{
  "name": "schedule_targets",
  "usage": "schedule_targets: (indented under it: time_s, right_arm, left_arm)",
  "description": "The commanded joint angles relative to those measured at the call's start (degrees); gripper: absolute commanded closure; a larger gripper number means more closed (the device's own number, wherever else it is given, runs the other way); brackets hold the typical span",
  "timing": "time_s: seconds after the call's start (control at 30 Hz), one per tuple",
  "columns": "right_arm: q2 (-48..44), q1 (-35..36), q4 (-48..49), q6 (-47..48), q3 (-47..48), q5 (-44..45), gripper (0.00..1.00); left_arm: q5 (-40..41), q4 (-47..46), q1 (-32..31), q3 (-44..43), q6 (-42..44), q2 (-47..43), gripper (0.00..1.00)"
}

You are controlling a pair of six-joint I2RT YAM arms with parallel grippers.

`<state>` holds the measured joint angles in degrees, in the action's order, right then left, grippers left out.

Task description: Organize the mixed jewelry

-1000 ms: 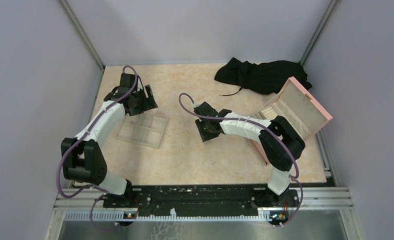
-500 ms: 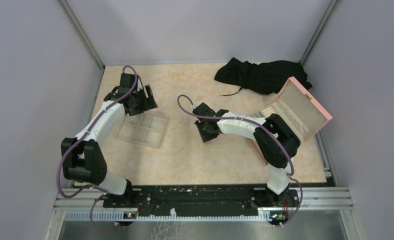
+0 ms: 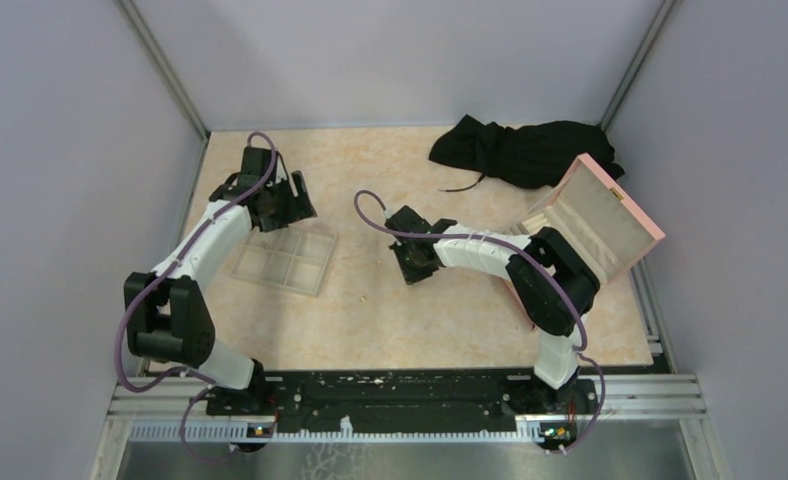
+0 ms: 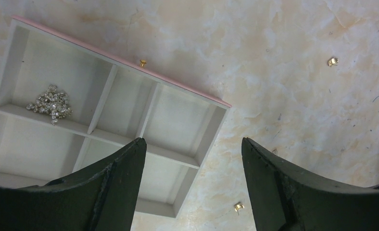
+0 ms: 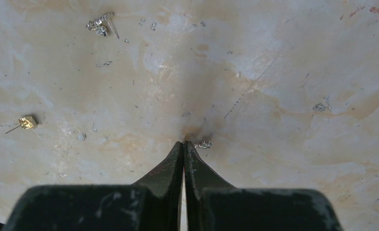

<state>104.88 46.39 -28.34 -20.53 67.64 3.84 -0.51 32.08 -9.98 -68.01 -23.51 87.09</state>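
Note:
My left gripper [image 3: 288,205] is open and empty, hovering over the far edge of the grey compartment tray [image 3: 285,260]. In the left wrist view, one tray [image 4: 178,118] compartment holds a heap of silvery pieces [image 4: 49,102]. Gold pieces lie at its rim [image 4: 143,62], on the table to the right [image 4: 332,61], and between my fingers [image 4: 238,207]. My right gripper [image 5: 183,143] is shut, tips down on the table. A tiny silver piece [image 5: 204,144] lies just right of the tips, not between them. A silver stud [image 5: 101,24] and a gold stud [image 5: 26,122] lie to the left.
The pink hinged box [image 3: 595,225] stands open at the right, behind my right arm. A black cloth [image 3: 520,150] lies at the back right. A pale speck [image 3: 362,296] lies on the table between the tray and the right gripper.
My right gripper has lowered slightly towards the table. The left arm has barely moved.

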Motion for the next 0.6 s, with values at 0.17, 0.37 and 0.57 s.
schedule_targets:
  time_s: [0.17,0.37,0.57]
  right_arm:
    - [-2.5,0.7,-0.3,0.0,4.6,2.9,1.00]
    - [-4.5,0.7,-0.9,-1.6,5.8,4.1,1.00]
    - [-4.5,0.7,-1.5,-2.5,9.4,2.2,1.00]
  left_arm:
    - [-1.1,-0.6,-0.1,-1.8,0.6,1.1,0.21]
    - [-1.0,-0.6,-0.1,-2.0,1.2,1.2,0.20]
    - [0.0,1.1,1.2,-3.1,1.7,0.9,0.19]
